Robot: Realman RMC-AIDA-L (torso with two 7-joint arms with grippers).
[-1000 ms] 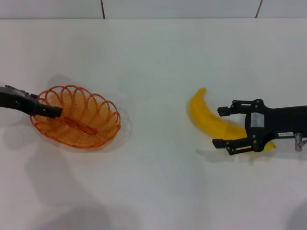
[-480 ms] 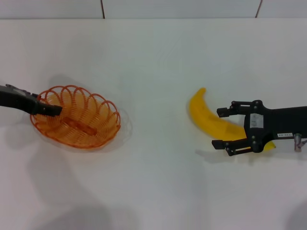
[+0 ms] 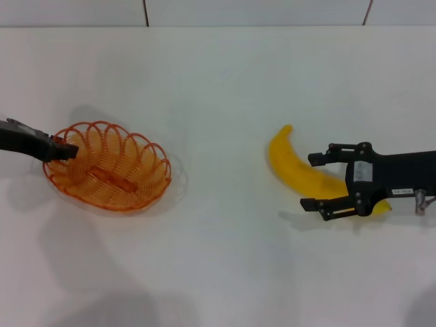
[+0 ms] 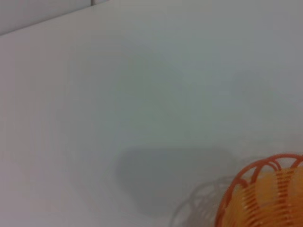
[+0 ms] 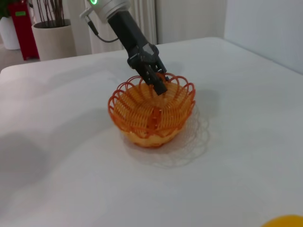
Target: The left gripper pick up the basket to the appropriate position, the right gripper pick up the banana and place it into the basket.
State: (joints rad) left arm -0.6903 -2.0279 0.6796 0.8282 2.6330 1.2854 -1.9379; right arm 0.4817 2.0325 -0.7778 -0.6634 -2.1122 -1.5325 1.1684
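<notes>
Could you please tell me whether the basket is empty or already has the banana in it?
Empty: the basket shows only bare orange wire, and the banana lies apart on the table.

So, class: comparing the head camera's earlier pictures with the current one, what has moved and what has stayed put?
The left gripper has drawn back toward the basket's left rim, still in its interior. The basket, the banana and the right gripper, open astride the banana, stayed put. Nothing was grasped or released.

One orange basket (image 3: 107, 166) sits on the white table (image 3: 218, 259), and one yellow banana (image 3: 296, 168) lies there too. Two black grippers are in view, the left gripper (image 3: 65, 150) and the right gripper (image 3: 315, 181).
</notes>
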